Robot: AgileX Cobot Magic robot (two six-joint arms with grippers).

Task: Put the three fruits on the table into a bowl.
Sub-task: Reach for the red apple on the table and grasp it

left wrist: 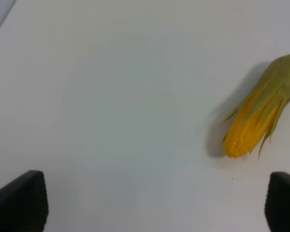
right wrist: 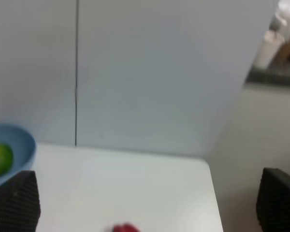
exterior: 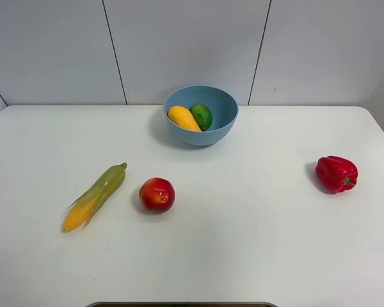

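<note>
Only the exterior high view shows the apple [exterior: 157, 194] on the counter [exterior: 256, 243], beside the corn cob [exterior: 96, 196]; mango [exterior: 183, 118] and lime [exterior: 201, 116] lie in the bowl [exterior: 208, 137]. The left tool [left wrist: 150, 212] is spread and empty, near the cob tip. The right tool [right wrist: 147, 208] is spread and empty, with the apple outside its view.

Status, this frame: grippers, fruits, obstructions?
Left gripper and right gripper open, empty. Mango and lime in bowl; apple on table beside corn, apart. Nothing between apple and bowl; pepper far off right.

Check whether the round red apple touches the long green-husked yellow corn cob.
Apart. The exterior high view shows bare white table between the apple and the corn cob.
</note>
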